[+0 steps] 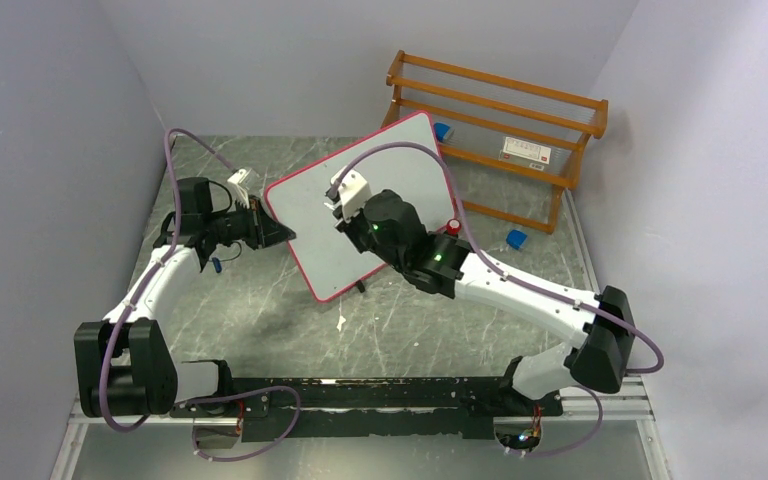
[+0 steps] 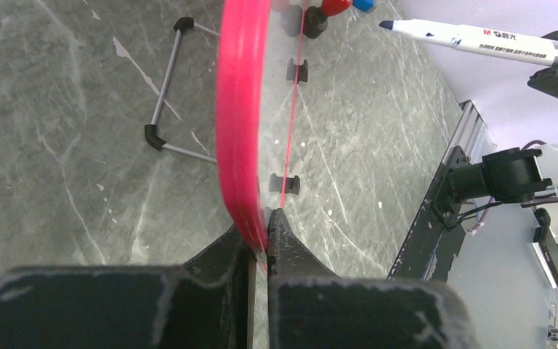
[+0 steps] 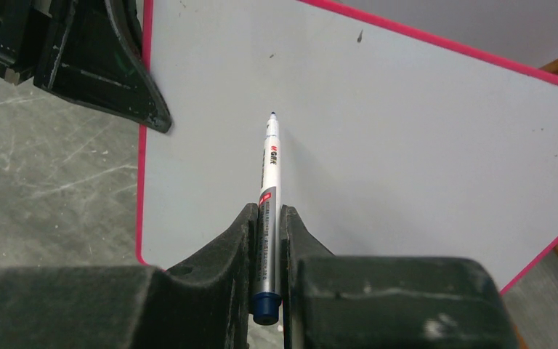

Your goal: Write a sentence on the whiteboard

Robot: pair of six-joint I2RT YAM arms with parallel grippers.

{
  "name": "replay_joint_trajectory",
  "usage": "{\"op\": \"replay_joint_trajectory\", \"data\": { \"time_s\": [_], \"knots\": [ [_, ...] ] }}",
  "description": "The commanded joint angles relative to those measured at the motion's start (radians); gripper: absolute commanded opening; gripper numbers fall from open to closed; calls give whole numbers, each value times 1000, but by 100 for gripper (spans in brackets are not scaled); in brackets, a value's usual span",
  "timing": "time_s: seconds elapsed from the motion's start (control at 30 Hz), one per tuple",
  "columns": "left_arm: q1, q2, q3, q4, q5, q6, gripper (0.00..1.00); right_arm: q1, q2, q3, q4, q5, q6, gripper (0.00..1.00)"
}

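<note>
My left pincer (image 2: pixel 265 218) is clamping the pink-red rim of the whiteboard (image 3: pixel 407 145). My right pincer (image 3: pixel 269 212) is gripping a blue-tipped marker (image 3: pixel 270 156), its tip pointing at the white, faintly specked face. The round-cornered board is standing tilted on the grey marbled table (image 1: pixel 390 320).

Smooth white whiteboard (image 3: pixel 407 160) edged in glossy pink plastic, grey marbled tabletop (image 1: pixel 410 330), varnished wooden rack (image 1: pixel 597 115), plastic marker (image 3: pixel 269 174).

The marker (image 2: pixel 472 38) barrel bears an "M&G" brand mark; its smaller print is unreadable
</note>
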Motion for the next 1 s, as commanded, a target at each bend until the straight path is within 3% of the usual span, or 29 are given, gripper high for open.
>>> {"op": "replay_joint_trajectory", "data": {
  "time_s": [0.0, 0.97],
  "knots": [
    [-15, 22, 18, -18, -77, 70, 5, 14, 37, 54, -7, 13, -28, 0],
    [-14, 34, 22, -22, -79, 72, 5, 35, 159, 177, -20, -51, -30, 0]
  ]
}}
